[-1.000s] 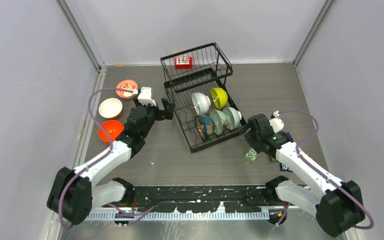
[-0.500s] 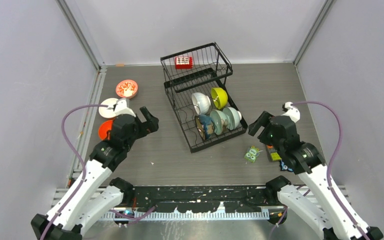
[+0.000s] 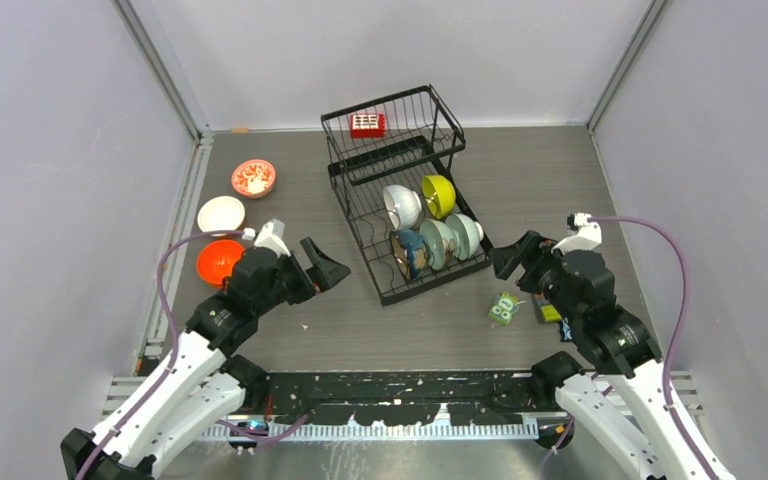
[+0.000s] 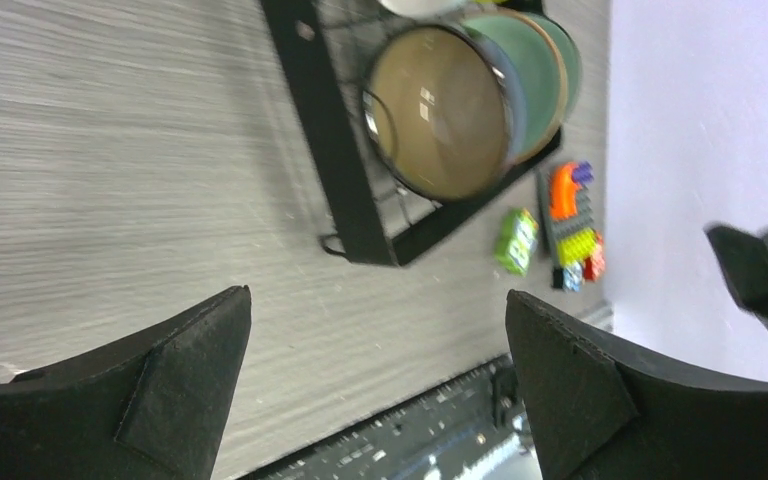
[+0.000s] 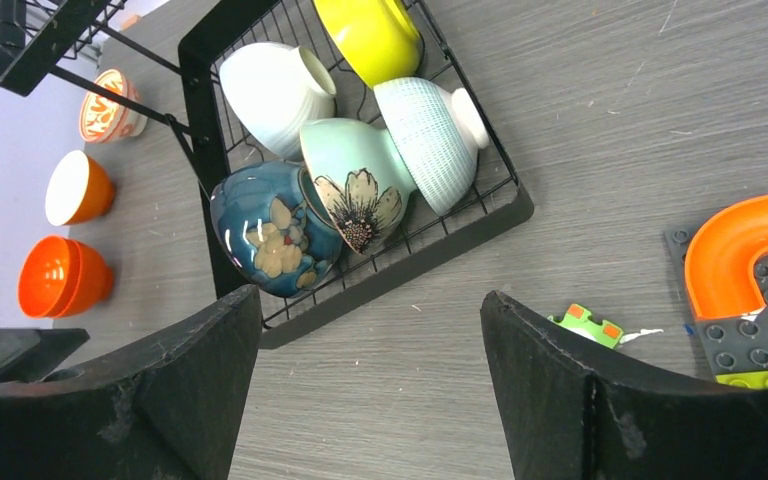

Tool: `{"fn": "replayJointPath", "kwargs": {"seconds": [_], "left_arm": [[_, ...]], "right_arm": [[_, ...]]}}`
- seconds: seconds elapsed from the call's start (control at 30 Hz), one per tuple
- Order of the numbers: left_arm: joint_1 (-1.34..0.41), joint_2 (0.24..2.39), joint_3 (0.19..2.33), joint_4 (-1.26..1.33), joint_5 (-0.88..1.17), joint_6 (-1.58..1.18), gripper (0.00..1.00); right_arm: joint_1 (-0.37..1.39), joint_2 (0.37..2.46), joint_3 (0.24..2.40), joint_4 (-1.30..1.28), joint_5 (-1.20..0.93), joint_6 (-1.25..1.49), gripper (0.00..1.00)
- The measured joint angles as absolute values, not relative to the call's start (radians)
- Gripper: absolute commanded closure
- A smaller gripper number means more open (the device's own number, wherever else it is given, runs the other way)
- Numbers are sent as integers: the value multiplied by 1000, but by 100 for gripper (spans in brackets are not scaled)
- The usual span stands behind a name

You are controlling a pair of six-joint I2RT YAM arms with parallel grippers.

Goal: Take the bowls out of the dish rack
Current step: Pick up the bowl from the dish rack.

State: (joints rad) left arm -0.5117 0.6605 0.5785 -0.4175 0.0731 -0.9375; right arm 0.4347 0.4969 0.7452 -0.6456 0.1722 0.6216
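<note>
Presently five bowls [image 5: 355, 190] are stood on edge in the lower tier of the dish rack [image 3: 430, 283]; three others are set on the tabletop [image 3: 520, 170] at the left. The left end effector [image 3: 322, 266] and right end effector [image 3: 516, 257] are held wide open and empty, flanking the rack's near end. Its front row of three runs across between them. The dark bowl [image 4: 438, 110] has its tan mouth turned toward the left arm, while the pale ribbed bowl [image 5: 430, 125] lies beside the right arm, which is judged the nearer.

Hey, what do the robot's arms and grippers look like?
The left arm and right arm have white links and black joints, each with a looping purple cable. The left gripper and right gripper are black, with two broad wedge-shaped fingers.
</note>
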Motion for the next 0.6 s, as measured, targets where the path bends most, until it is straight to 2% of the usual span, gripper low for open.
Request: {"fn": "replayJointPath", "kwargs": {"seconds": [0.17,0.37,0.43,0.6], "left_arm": [[-699,666,613,-404,7,-999,0],[-969,808,693,-345,-217,-1067,5],[-998,864,695,-308,-273,-1084,8],[-1001,997,698,-163,-369,-1093,9]], "right_arm": [[435,499,706,-588,147,615,18],[435,547,650,-515,116,649,19],[435,546,629,-499,110,657,20],[435,514,597,-492,97,662,21]]}}
